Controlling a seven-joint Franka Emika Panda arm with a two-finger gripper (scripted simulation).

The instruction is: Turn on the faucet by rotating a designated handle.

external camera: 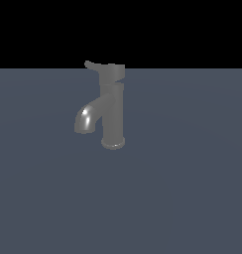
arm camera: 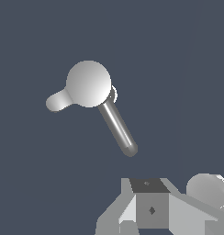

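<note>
The faucet [external camera: 113, 111] is dark grey glossy metal and stands upright on the floor, its curved spout [external camera: 86, 119] bending toward the exterior view's left. The handle [external camera: 91, 65] is a short thin lever sticking out of the top cap toward the exterior view's left. The wrist view looks down on the round cap [arm camera: 88, 84], with the handle [arm camera: 57, 101] as a short stub and the spout [arm camera: 118, 128] as a longer glossy rod. Only grey parts of my gripper [arm camera: 152, 211] show at that view's edge, well apart from the faucet. Its fingers are not clear. The gripper is out of the exterior view.
A flat blue-grey floor [external camera: 192, 188] surrounds the faucet. A rounded light grey part of the arm [arm camera: 208, 188] shows beside the gripper in the wrist view.
</note>
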